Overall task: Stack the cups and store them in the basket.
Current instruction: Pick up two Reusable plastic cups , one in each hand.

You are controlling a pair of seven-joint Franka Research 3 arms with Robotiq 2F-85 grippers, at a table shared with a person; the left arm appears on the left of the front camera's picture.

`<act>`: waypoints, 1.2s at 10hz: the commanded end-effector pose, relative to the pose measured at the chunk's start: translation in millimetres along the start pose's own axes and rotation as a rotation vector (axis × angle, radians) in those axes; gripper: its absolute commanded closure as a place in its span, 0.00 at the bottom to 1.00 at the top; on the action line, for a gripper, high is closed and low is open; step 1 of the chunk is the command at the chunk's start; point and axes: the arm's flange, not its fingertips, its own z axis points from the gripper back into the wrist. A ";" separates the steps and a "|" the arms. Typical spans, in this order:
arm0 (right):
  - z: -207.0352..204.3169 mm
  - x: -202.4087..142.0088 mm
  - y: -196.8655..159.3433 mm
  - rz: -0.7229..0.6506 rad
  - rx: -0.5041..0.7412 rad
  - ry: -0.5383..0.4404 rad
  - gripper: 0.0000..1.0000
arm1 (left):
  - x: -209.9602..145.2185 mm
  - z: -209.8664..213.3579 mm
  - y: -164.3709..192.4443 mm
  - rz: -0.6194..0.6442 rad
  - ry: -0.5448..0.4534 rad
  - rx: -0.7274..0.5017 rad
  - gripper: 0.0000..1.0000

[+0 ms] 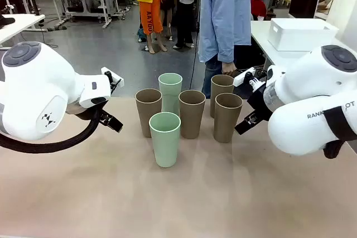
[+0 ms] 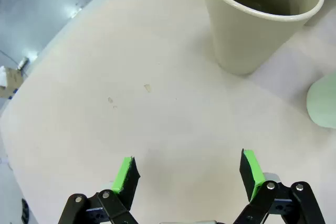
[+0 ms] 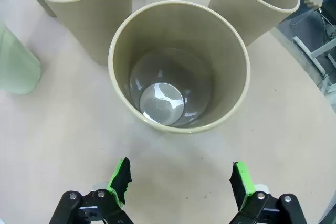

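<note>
Six cups (image 1: 192,115), four tan and two mint green, stand upright and unstacked in a tight cluster on the table (image 1: 67,193), between two white robot arms.

The left claw (image 2: 189,169) hangs open over bare tabletop, its green pads (image 2: 125,174) spread wide with nothing between them. A tan cup (image 2: 262,19) stands ahead of this claw and off to its right, well clear of the fingers. The side of a mint cup (image 2: 323,103) shows farther to its right.

The right claw (image 3: 181,179) is also spread open and empty. It looks down into the mouth of a second tan cup (image 3: 178,66), which stands just ahead of it, centred between the fingers but apart from them. Beyond that cup, a third tan cup (image 3: 84,9) stands to the claw's left and a fourth tan cup (image 3: 252,1) to its right. A pale green cup (image 3: 16,61) stands near the claw's left side.

The white basket (image 1: 301,33) sits on a separate table far beyond the right claw, well apart from the cups. A person in a blue shirt (image 1: 225,15) stands at the far side, one hand (image 1: 229,69) lowered just behind the rearmost tan cup.
</note>
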 end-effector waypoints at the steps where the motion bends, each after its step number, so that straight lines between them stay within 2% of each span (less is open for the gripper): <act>1: 0.0 0.0 0.0 0.000 0.000 0.000 0.00 | 0.1 0.1 0.0 0.000 0.000 0.000 0.00; 9: 0.0 0.0 0.1 0.001 0.000 0.000 0.00 | 0.0 0.0 0.0 0.000 0.000 0.000 0.00; 10: 26.1 15.2 -7.6 0.002 0.020 -0.006 0.00 | 14.3 15.8 1.9 -0.034 0.004 -0.105 0.00; 12: 85.0 45.8 -26.2 -0.031 0.008 -0.017 0.00 | 48.1 63.0 18.6 -0.059 -0.004 -0.202 0.00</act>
